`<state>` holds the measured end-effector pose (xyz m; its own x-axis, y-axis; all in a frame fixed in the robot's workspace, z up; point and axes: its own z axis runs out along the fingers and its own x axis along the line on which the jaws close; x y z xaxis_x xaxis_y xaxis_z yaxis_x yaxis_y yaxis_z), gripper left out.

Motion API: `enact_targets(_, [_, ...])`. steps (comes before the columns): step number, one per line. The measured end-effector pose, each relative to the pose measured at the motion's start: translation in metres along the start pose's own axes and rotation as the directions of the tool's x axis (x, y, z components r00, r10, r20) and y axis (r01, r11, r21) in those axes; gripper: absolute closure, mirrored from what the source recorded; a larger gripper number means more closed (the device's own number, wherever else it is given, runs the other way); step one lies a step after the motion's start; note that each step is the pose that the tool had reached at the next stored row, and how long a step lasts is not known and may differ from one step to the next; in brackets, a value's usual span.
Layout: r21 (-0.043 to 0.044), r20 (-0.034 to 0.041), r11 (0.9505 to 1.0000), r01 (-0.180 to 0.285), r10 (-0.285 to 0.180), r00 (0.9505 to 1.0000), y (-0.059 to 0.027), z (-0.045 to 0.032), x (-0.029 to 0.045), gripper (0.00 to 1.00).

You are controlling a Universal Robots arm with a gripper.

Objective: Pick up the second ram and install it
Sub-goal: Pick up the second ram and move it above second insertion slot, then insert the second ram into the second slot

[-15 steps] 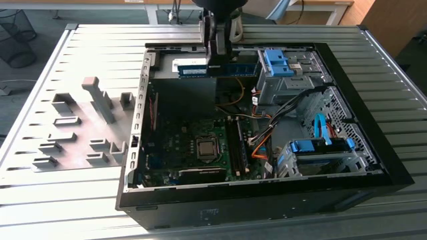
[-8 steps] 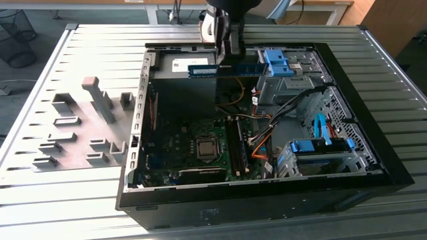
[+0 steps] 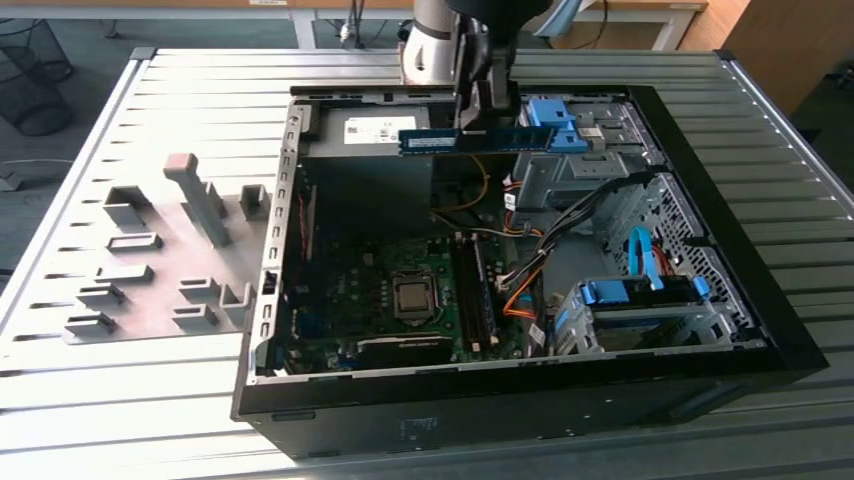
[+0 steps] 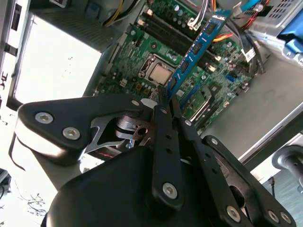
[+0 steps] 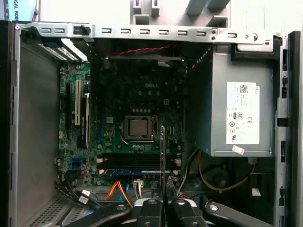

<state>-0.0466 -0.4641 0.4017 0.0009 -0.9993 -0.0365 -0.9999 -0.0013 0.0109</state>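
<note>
Hand (image 3: pixel 486 122) clamps the second ram (image 3: pixel 430 142) above the computer case (image 3: pixel 534 405)

Open computer case (image 5: pixel 156 32): metal frame with a slotted rail.
- Motherboard (image 5: pixel 94 142): green, lying flat inside the case.
- Processor (image 5: pixel 138 127): bare silver square in its socket, mid-board.
- Power supply (image 5: pixel 208 109): grey box with a white label (image 5: pixel 242 113), just beside the board.
- Expansion slots (image 5: pixel 77 109): two, white, parallel.
- Memory slots (image 5: pixel 137 163): long dark rows near the processor.
- Cables: orange (image 5: pixel 118 193), yellow (image 5: pixel 213 184), one red wire (image 5: pixel 142 49).
- Gripper (image 5: pixel 163 203): black fingers clamped on a memory stick (image 5: pixel 163 146), seen edge-on as a thin line crossing the memory slots.
</note>
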Motion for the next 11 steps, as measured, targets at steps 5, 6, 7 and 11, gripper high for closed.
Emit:
enact_targets(5, [0.0000,0.0000,1.0000,0.000,0.000,1.0000,-0.0023,0.0000,0.0000,0.86])
enact_targets(6, [0.0000,0.0000,1.0000,0.000,0.000,1.0000,-0.0023,0.0000,0.0000,0.86])
enact_targets(7, [0.0000,0.0000,1.0000,0.000,0.000,1.0000,-0.0023,0.0000,0.0000,0.86])
enact_targets(11, [0.0000,0.0000,1.0000,-0.001,0.001,1.0000,-0.0023,0.0000,0.0000,0.86])
